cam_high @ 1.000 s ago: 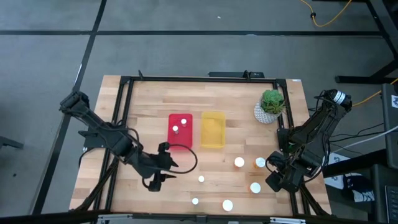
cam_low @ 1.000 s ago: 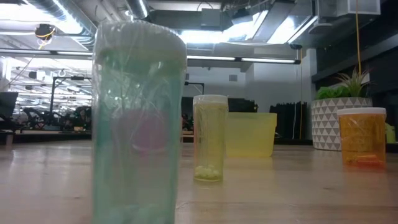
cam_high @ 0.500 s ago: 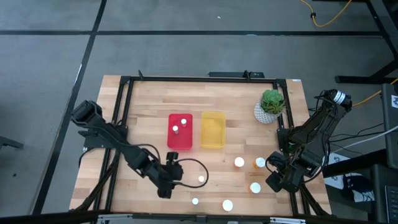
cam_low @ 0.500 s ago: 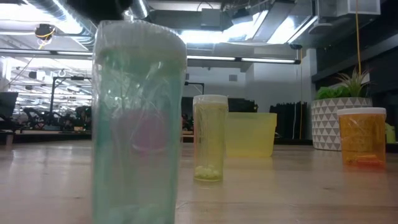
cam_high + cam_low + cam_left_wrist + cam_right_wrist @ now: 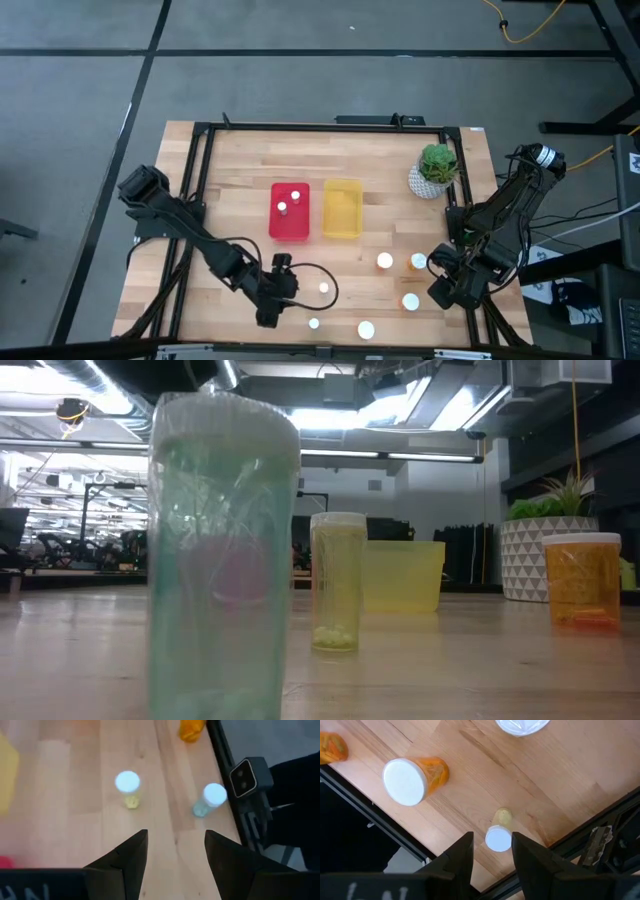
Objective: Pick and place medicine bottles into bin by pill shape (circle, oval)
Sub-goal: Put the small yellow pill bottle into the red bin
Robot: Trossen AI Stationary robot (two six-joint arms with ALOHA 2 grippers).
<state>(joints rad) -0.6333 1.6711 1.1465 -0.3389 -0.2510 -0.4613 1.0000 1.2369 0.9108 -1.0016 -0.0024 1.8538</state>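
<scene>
- Wooden desk (image 5: 240, 170) inside a black frame carries two bins, a potted plant (image 5: 436, 167) and loose medicine bottles.
- Left claw (image 5: 268, 312) is low over the desk's front area, its fingers (image 5: 127, 865) apart with nothing between them.
- Ahead of the left claw stand two small white-capped bottles: a yellowish bottle (image 5: 128, 787) and a greenish bottle (image 5: 212, 798), which is just beside the black frame rail.
- Red bin (image 5: 290, 211) lies beyond the left claw and holds two white-capped bottles; yellow bin (image 5: 342, 208) sits just beside it, on the side toward the right arm.
- Right claw (image 5: 447, 291) waits at the desk's front right edge, fingers (image 5: 461, 861) apart and holding nothing.
- Below the right claw is a small white-capped bottle (image 5: 499, 834); a wider orange bottle (image 5: 413, 778) stands near it.
- Further white-capped bottles stand between the two claws along the front of the desk.
</scene>
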